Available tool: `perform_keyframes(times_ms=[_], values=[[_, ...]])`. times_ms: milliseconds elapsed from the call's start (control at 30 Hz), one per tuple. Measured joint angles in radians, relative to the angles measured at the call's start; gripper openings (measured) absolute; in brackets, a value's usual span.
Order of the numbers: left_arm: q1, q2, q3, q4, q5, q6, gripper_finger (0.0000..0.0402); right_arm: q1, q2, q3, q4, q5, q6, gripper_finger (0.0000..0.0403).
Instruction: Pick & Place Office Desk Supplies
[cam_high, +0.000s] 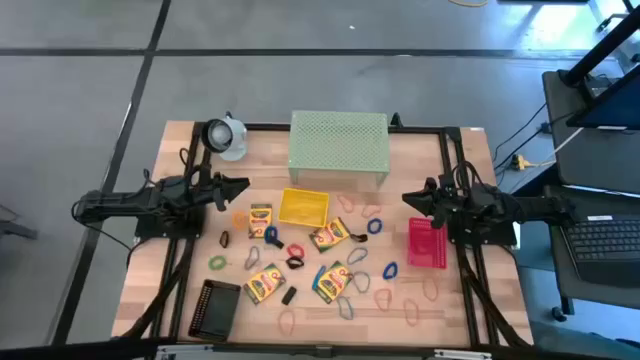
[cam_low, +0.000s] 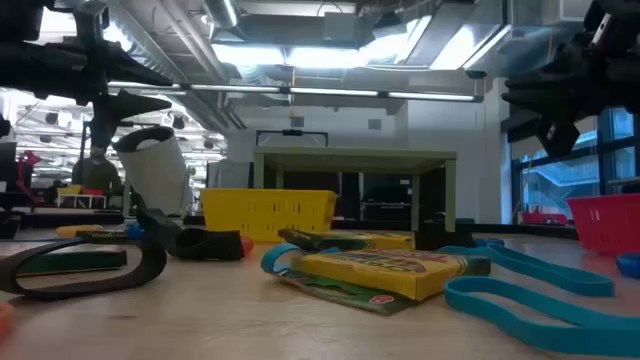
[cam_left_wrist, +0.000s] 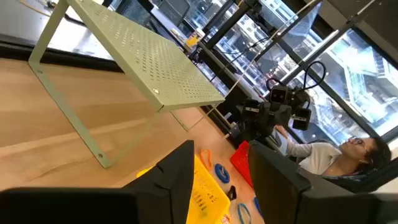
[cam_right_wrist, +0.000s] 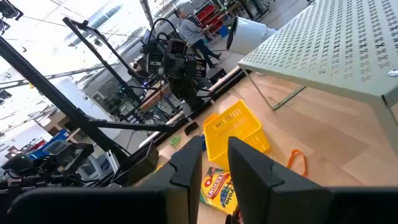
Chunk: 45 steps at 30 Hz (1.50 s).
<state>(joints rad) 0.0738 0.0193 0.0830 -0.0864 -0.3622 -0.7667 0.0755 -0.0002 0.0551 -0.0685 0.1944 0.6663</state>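
Several yellow-green crayon boxes (cam_high: 264, 284) (cam_high: 329, 236) lie flat on the wooden table, with small black clips (cam_high: 289, 296) and thin coloured loops (cam_high: 388, 270) scattered among them. One crayon box (cam_low: 385, 268) and a blue loop (cam_low: 520, 290) show close up in the low view. My left gripper (cam_high: 243, 185) hovers open and empty over the table's left side, its fingers (cam_left_wrist: 180, 168) pointing toward the centre. My right gripper (cam_high: 405, 198) hovers open and empty over the right side, facing it; its fingers (cam_right_wrist: 189, 162) stand apart in its wrist view.
A pale green mesh shelf (cam_high: 338, 142) stands at the far middle, and a white cup-like object (cam_high: 225, 137) at the far left. A yellow tray (cam_high: 303, 206), a pink tray (cam_high: 427, 243) and a black tray (cam_high: 215, 308) sit among the supplies. A person (cam_left_wrist: 336, 155) sits beyond the table.
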Motion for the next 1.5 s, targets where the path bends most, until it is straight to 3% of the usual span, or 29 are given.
perform_keyframes(times_ms=[533,733,900,1133,1267,1500], values=[[0.000,0.000,-0.001,0.003,0.000,-0.019,0.0148,0.000,0.000,0.000,0.001,0.000,-0.020,0.0080],[0.000,0.000,-0.001,0.084,0.071,-0.049,0.0148,0.000,0.050,0.068,-0.011,-0.040,-0.048,0.0080],[0.000,0.003,0.015,0.120,0.097,0.009,0.0145,0.000,0.234,0.237,-0.112,-0.068,-0.174,0.0080],[0.000,0.125,0.172,0.004,0.155,0.156,0.0131,0.000,0.632,0.525,-0.417,-0.158,-0.367,0.0080],[0.000,0.248,0.291,-0.129,0.184,0.273,0.0130,0.000,0.830,0.620,-0.569,-0.132,-0.353,0.0080],[0.000,0.429,0.416,-0.254,0.252,0.449,0.0151,0.000,1.001,0.693,-0.568,-0.116,-0.312,0.0080]])
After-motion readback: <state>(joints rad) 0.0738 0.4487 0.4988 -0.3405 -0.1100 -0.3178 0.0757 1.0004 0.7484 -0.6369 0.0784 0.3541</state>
